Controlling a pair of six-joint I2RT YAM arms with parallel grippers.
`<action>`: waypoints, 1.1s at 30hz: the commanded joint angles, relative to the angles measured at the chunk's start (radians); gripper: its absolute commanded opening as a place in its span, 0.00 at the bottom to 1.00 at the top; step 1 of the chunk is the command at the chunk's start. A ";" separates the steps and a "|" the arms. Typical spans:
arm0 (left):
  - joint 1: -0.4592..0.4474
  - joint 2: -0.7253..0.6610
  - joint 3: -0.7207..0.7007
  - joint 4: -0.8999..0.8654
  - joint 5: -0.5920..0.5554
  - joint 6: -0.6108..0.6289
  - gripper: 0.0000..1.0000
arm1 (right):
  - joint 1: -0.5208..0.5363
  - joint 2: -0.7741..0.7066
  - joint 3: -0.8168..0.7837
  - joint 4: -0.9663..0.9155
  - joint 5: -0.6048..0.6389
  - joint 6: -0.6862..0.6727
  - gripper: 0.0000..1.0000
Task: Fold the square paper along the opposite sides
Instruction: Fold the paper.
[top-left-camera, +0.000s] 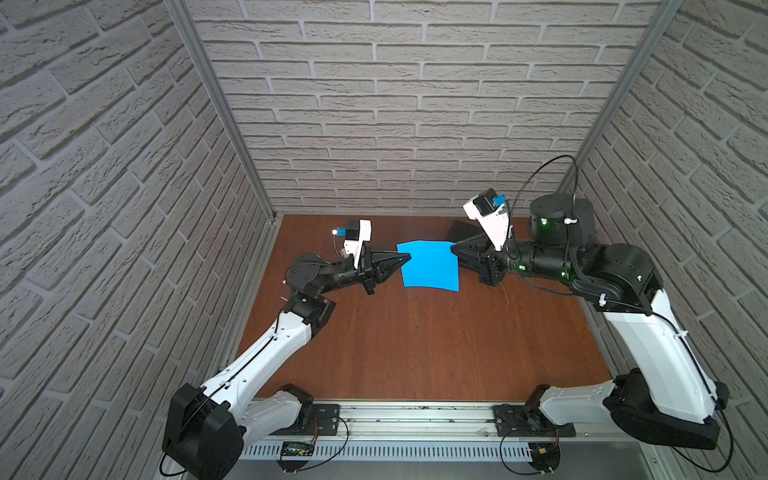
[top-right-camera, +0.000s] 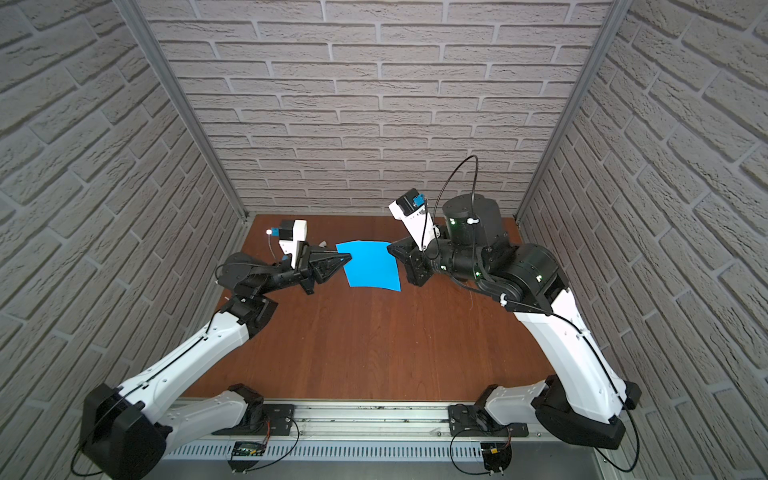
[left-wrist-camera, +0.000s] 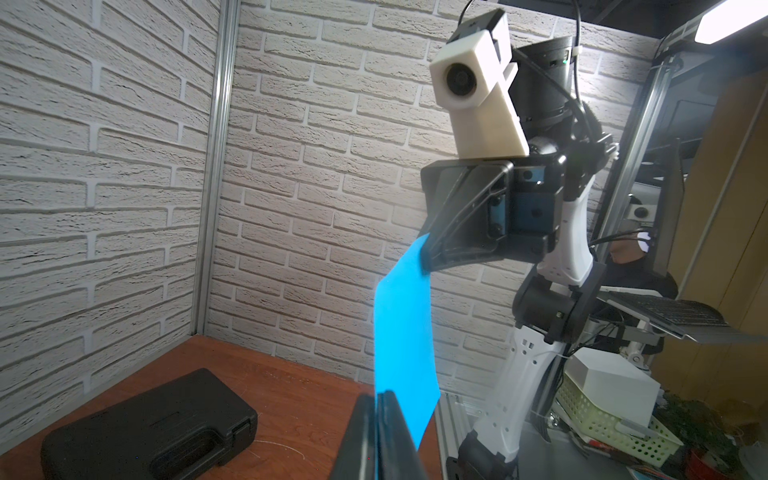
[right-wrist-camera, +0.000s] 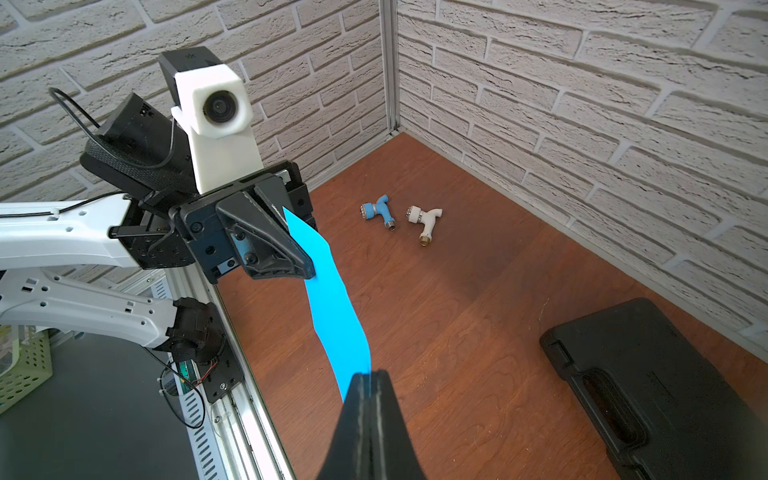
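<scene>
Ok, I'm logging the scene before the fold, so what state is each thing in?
square paper: unfolded, held up in the air, sagging slightly.
left gripper: shut on the square paper.
right gripper: shut on the square paper.
black case: closed, flat on the table.
blue toy: lying on its side.
white toy: lying on its side.

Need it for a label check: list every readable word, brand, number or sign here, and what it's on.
None can be read.
Pale marking on the left arm's black housing: too blurred.
The square paper and the black case: no print visible.
</scene>
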 joint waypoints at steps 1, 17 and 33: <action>-0.004 -0.015 0.024 0.022 0.002 0.018 0.05 | 0.008 -0.011 0.002 0.030 -0.004 -0.010 0.03; -0.005 -0.047 0.185 -0.312 0.061 0.135 0.00 | -0.151 -0.164 -0.256 0.255 0.004 -0.066 0.79; -0.019 -0.158 0.191 -0.455 0.038 0.200 0.00 | -0.333 -0.093 -0.376 0.429 -0.451 -0.004 0.67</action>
